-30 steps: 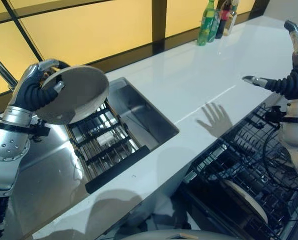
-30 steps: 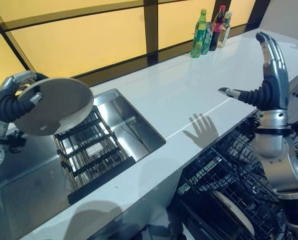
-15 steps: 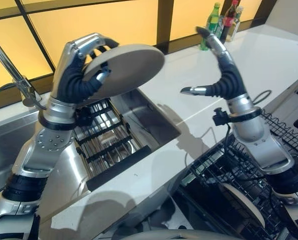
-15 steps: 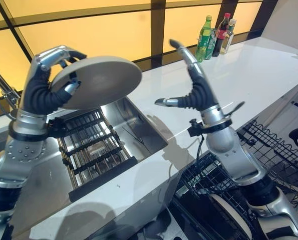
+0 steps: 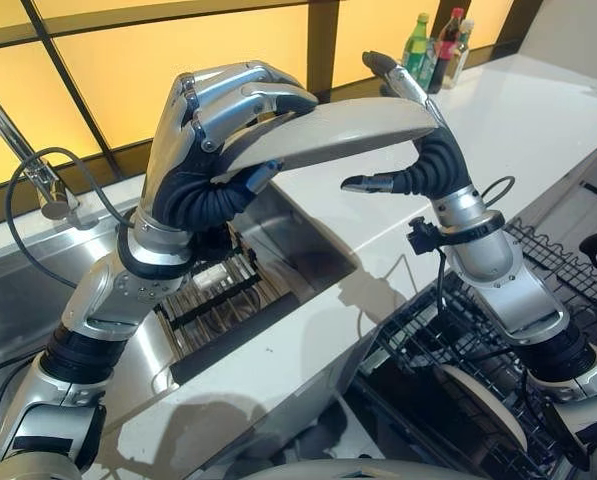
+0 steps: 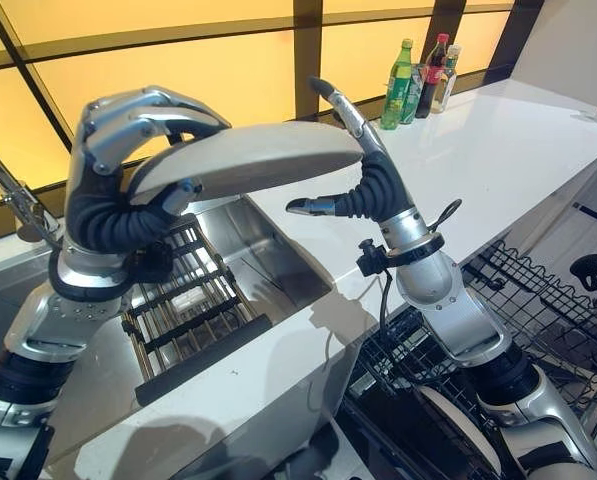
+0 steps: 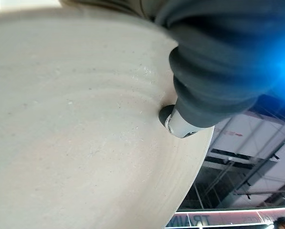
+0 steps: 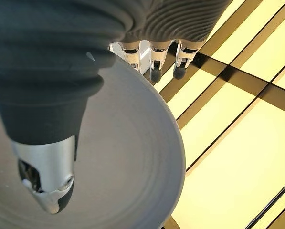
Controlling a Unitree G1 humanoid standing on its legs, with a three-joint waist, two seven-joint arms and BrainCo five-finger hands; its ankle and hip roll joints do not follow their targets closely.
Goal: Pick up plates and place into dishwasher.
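Your left hand (image 5: 203,150) has swung the plate (image 5: 338,135) off the sink's edge, fingers clamped on its rim — your right hand (image 6: 363,190), spread open, now meets it; handover toward the dishwasher rack (image 6: 538,320) looks next.

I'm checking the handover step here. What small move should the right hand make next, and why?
Probably close the right hand on the plate. The left hand grips one side with curled fingers, while the right hand's fingers are straight over the far rim and its thumb is under it, not yet gripping, so it cannot take the plate.
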